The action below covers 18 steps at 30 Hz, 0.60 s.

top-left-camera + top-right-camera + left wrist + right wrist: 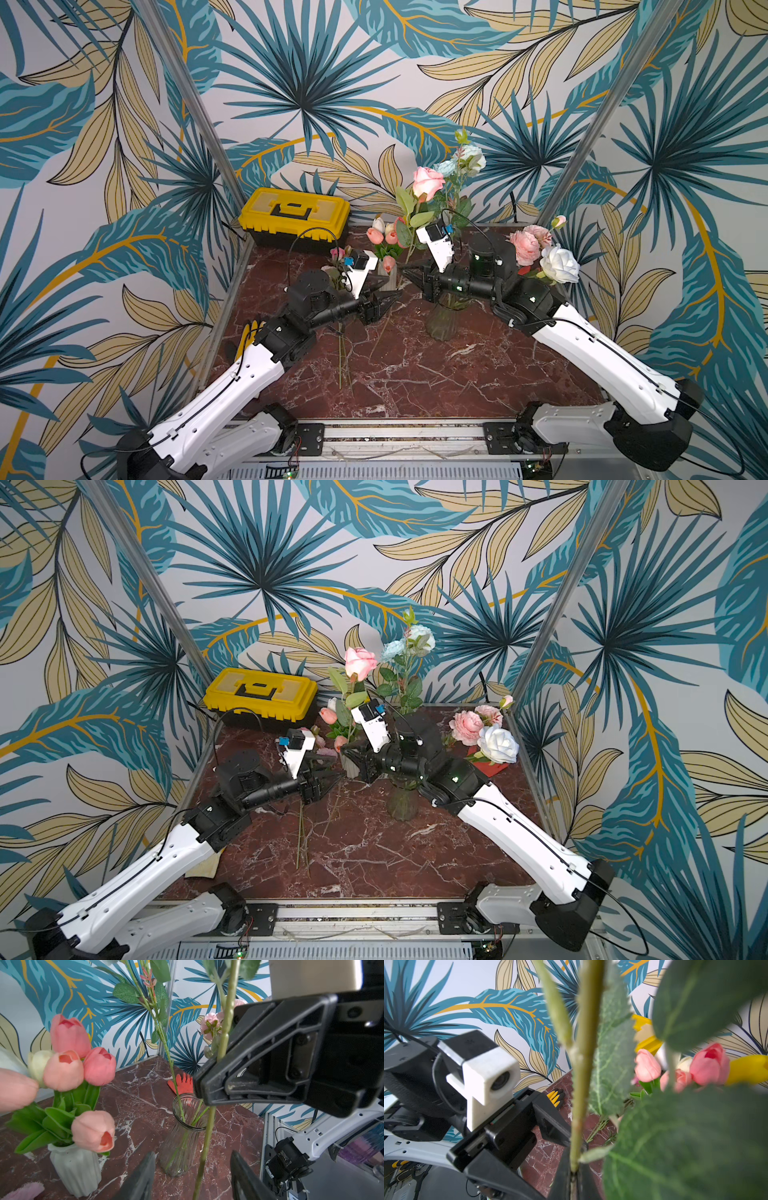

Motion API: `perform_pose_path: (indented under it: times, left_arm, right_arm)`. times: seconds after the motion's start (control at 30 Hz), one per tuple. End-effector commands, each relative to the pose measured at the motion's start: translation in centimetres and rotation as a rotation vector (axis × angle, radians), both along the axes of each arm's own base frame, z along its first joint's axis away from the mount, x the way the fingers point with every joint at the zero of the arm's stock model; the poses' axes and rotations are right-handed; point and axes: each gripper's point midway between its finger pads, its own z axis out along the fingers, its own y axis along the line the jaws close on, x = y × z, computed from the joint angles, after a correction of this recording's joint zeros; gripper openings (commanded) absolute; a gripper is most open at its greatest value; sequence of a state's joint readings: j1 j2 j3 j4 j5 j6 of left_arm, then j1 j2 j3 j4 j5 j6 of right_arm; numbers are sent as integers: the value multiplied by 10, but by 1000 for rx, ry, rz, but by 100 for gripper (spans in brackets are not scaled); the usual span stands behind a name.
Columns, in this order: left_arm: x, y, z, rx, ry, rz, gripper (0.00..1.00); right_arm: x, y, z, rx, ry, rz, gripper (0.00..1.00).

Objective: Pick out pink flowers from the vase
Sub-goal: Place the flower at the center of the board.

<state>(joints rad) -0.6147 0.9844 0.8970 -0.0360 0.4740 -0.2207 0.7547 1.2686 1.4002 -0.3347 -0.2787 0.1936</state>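
Top views: yellow toolbox at back of table, pink tulips mid, glass vase half under R arm, white rose far right. Pink rose stands tall, stem running down to right fingers; left fingers just beside.

L wrist: right fingers clamped on the rose's stem, in front of the glass vase. Stem drops betw. left fingers, which are apart, not touching it. Tulips in white vase crowd close; orange glove behind.

R wrist: stem pinched tight at right fingers; leaves block much.
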Motion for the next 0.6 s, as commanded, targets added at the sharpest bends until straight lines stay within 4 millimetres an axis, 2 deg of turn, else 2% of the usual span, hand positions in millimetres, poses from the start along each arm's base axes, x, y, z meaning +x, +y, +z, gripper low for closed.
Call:
perform_pose_path:
  times: [0.0,0.17,0.37,0.47,0.57]
  left_arm:
    - [-10,-5,28,-39,-88,-60,50]
    - [-11,-6,24,-27,-100,-73,22]
    - [-13,-6,21,-21,-106,-80,11]
    - [-14,-5,20,-20,-109,-82,1]
    - [-13,-3,17,-19,-98,-63,0]
  right_arm:
    - [-5,5,7,29,-26,32,0]
    - [-4,10,8,32,-13,43,0]
    - [-3,15,4,28,2,58,0]
    - [-2,17,4,30,8,60,0]
    - [-2,20,4,32,16,63,0]
